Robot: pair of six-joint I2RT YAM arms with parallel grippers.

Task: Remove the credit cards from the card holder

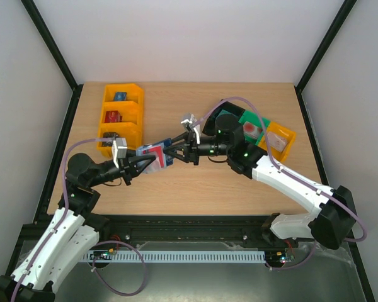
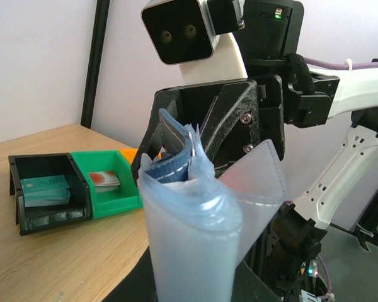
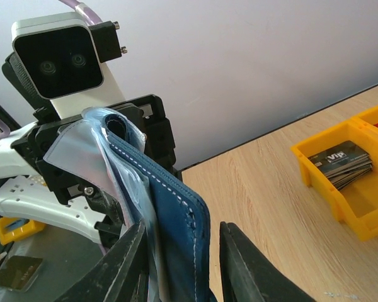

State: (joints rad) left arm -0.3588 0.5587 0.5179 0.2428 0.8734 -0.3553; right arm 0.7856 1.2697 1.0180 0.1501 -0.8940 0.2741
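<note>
The card holder (image 1: 156, 155) hangs in the air over the middle of the table, between my two grippers. Its navy cover (image 3: 176, 207) stands on edge, with pale blue-grey sleeves (image 2: 189, 233) bulging open beside it. My left gripper (image 1: 135, 160) is shut on the holder's left end, and the sleeves hide its fingers in the left wrist view. My right gripper (image 3: 183, 229) has come in from the right, and its open fingers straddle the navy cover and sleeves. The credit cards are hidden inside the sleeves. Only a red patch (image 1: 153, 153) shows on the holder from above.
A yellow three-compartment bin (image 1: 121, 119) with small items stands at the back left. Black (image 1: 223, 119), green (image 1: 252, 126) and orange-yellow (image 1: 280, 139) bins line the back right. The black bin (image 2: 47, 195) holds teal cards. A stack of dark cards (image 3: 340, 165) lies in the yellow bin.
</note>
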